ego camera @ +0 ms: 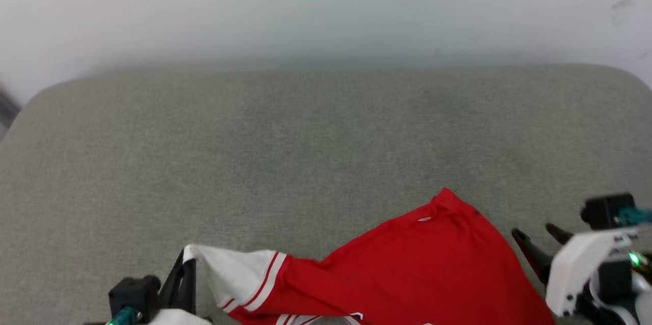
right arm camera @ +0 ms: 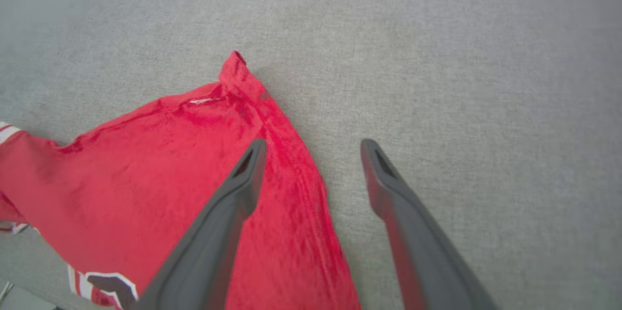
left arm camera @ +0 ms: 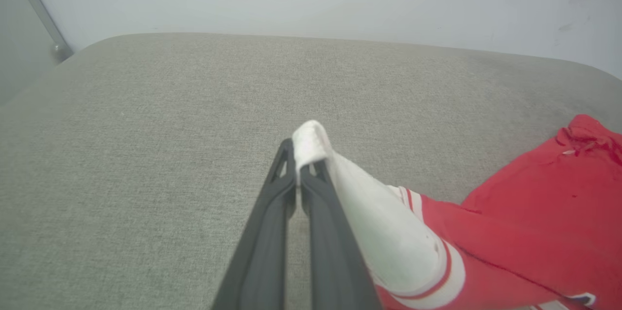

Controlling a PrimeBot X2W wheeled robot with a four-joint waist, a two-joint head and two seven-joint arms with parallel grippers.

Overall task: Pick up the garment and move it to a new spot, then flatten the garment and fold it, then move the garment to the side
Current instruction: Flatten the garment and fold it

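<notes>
The garment (ego camera: 407, 264), a red jersey with white striped sleeves, lies along the near edge of the grey cushioned surface (ego camera: 305, 136). At the lower left my left gripper (ego camera: 184, 264) is shut on the tip of the white sleeve (left arm camera: 311, 142), which is pinched between its dark fingertips and lifted slightly. My right gripper (ego camera: 537, 238) is open at the lower right, just beside the garment's right edge. In the right wrist view the right gripper (right arm camera: 313, 147) straddles the red hem (right arm camera: 296, 164), holding nothing. A white-and-black patch (right arm camera: 109, 283) peeks out low on the jersey.
The grey cushioned surface stretches far and wide beyond the garment, with rounded corners. A pale wall (ego camera: 326, 4) rises behind it. A grey metal bar (left arm camera: 39, 13) leans at the far left in the left wrist view.
</notes>
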